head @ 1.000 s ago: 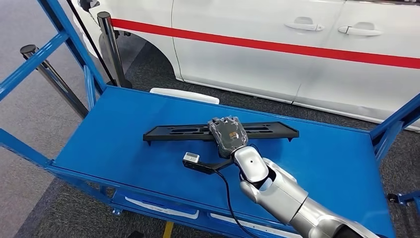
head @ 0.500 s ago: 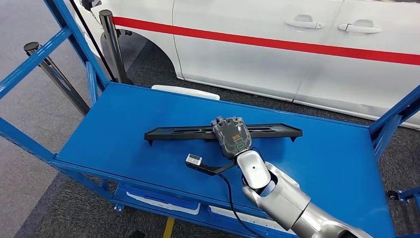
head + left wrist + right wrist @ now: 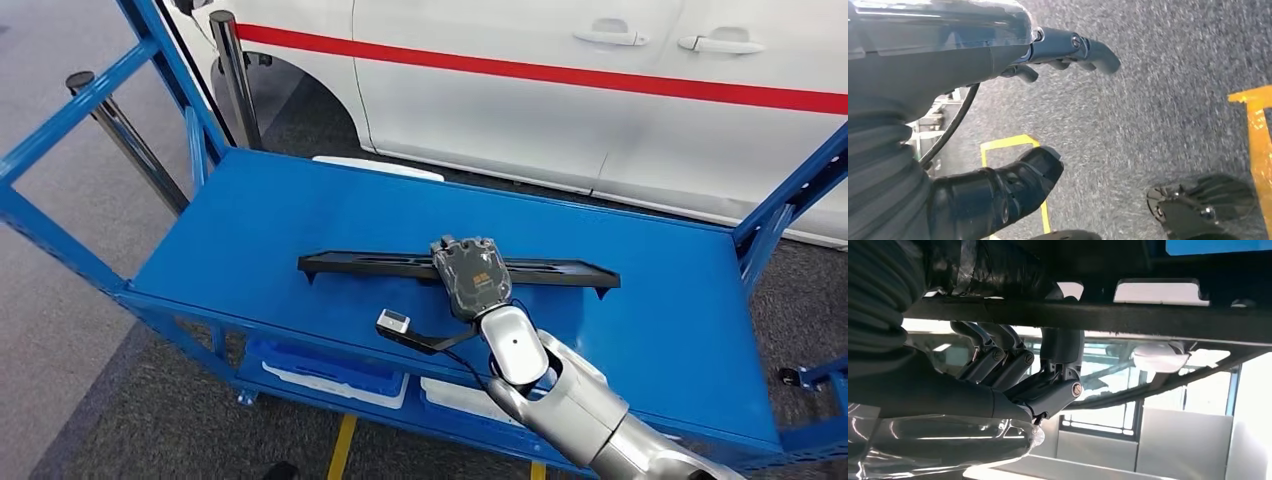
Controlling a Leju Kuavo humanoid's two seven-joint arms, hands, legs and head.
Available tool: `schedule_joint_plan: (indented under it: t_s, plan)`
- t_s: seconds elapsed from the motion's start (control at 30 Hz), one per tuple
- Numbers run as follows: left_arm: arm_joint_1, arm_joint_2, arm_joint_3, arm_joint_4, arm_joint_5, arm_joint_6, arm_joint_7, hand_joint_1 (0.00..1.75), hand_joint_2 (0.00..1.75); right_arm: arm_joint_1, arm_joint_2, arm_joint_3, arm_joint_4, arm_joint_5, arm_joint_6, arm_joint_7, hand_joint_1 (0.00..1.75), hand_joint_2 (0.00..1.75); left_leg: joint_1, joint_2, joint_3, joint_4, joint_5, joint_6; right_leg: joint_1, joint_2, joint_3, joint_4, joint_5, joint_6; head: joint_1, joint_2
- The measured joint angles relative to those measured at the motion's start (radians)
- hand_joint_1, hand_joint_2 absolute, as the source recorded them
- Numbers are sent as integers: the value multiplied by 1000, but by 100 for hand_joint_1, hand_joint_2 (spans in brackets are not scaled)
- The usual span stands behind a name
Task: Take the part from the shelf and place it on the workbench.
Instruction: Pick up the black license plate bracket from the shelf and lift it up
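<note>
My right hand [image 3: 468, 275] has its fingers curled over the middle of the long black part [image 3: 380, 266] above the blue shelf [image 3: 260, 230]. Gripped off-centre, it could tip as I lift.

The blue shelf [image 3: 260, 240] has bare surface toward 9 o'clock and toward 3 o'clock of the long black part [image 3: 380, 266], which is held above its middle from 9 to 3. The right hand [image 3: 470, 275] rests on the part's centre, its fingers [image 3: 1013, 362] curled over the bar. Blue frame posts [image 3: 165, 60] rise at 10 o'clock and at 3 o'clock, closing those corners. Two metal bollards [image 3: 232, 70] stand beyond at 11 o'clock, and a white car [image 3: 600, 110] blocks 12 o'clock.
</note>
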Motion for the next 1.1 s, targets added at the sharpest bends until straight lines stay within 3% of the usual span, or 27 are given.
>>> schedule_joint_plan:
  t_s: [0.07,0.13,0.2,0.23,0.27,0.3,0.33,0.4,0.43,0.47,0.53,0.57,0.6,0.7,0.73,0.77,0.8,0.83,0.9,0.97,1.03,1.1]
  plan:
    - [0,-3,0,0,0,-1,0,0,175,1,-1,-2,0,0,0,0,175,175,5,5,-9,-6,23,15,0,2,-8,7,-10,11,0,0]
    - [-2,-5,0,1,0,-1,0,0,175,1,-2,-4,-1,0,0,0,175,175,10,10,-30,-13,52,29,-1,4,-36,77,-89,16,2,0]
    - [-2,-5,0,1,0,-1,0,0,175,3,-3,-4,-1,0,0,0,175,175,8,12,-61,-11,74,33,-2,5,-69,205,-184,21,2,0]
    - [-2,-6,0,1,0,-1,0,0,175,5,-3,-4,-1,0,0,0,175,175,8,12,-77,-8,83,32,-2,5,-75,259,-204,23,3,0]
    - [-2,-6,0,1,0,-1,0,0,175,7,-3,-4,-1,0,0,0,175,175,8,13,-92,-4,92,30,-2,5,-67,284,-203,25,2,0]
    - [-2,-6,0,1,0,-1,0,0,175,8,-4,-4,-1,0,0,0,175,175,8,13,-108,1,100,28,-3,5,-39,272,-185,25,3,0]
    - [-2,-7,0,1,0,-2,0,0,175,8,-4,-4,-2,0,0,0,175,175,9,13,-123,8,107,25,-3,5,6,224,-162,25,3,0]
    - [-3,-8,0,1,0,-4,0,0,175,8,-4,-5,-3,0,0,0,175,175,8,12,-147,22,118,15,-2,6,105,91,-154,19,2,0]
    - [-3,-9,0,1,0,-4,0,0,175,8,-4,-6,-5,1,0,0,175,175,7,11,-153,27,123,9,0,7,134,46,-160,14,2,0]
    - [-3,-9,0,1,-1,-4,0,0,175,8,-4,-6,-6,1,0,0,175,175,6,10,-157,30,130,4,3,9,144,24,-167,7,2,0]
    - [-2,-9,0,1,-1,-5,0,0,175,9,-5,-7,-7,2,0,0,175,175,6,8,-161,28,144,-8,4,9,134,20,-153,-9,3,0]
    - [-1,-8,0,1,-1,-5,0,0,175,9,-5,-7,-7,3,0,0,175,175,8,7,-168,34,135,-14,3,7,126,18,-143,-18,2,0]
    - [0,-8,0,1,-1,-5,0,0,175,9,-5,-7,-8,4,0,0,175,175,10,6,-178,52,108,-19,1,5,115,15,-130,-27,2,0]
    - [1,-9,0,1,-2,-6,1,0,175,11,-4,-7,-8,10,0,3,175,175,15,6,-220,209,-39,-34,1,2,69,14,-90,-39,0,0]
    - [1,-9,0,1,-2,-6,1,0,175,12,-4,-7,-8,12,0,3,175,175,15,6,-227,266,-66,-36,3,1,51,15,-78,-39,0,0]
    - [1,-9,0,1,-2,-6,1,0,175,14,-4,-7,-8,13,0,4,175,175,15,6,-221,302,-69,-36,4,1,34,16,-65,-39,0,0]
    - [1,-9,0,1,-2,-6,1,0,175,15,-4,-8,-8,14,-1,5,175,175,15,6,-200,305,-51,-34,6,0,18,17,-53,-39,0,0]
    - [0,-9,0,1,-2,-6,1,0,175,16,-4,-8,-8,15,-1,5,175,175,14,5,-160,274,-24,-29,8,0,3,17,-41,-39,0,0]
    - [-2,-8,0,0,-2,-6,1,0,175,17,-3,-11,-9,18,-1,7,175,175,8,5,-48,138,-6,-12,11,1,-18,18,-20,-35,-1,0]
    - [-6,-7,0,0,-2,-6,1,0,175,16,-1,-15,-10,20,-1,8,175,175,2,5,28,24,-31,-1,12,0,-25,16,-3,-29,0,0]
    - [-6,-7,0,0,-2,-7,1,0,175,16,1,-16,-11,22,-1,10,175,175,-3,5,37,-7,-30,5,7,-1,-23,5,16,-19,-1,0]
    - [-5,-8,0,0,-2,-9,1,0,175,18,3,-16,-11,25,-1,10,175,175,-2,6,27,-20,0,17,5,0,-23,-8,26,-7,-2,0]
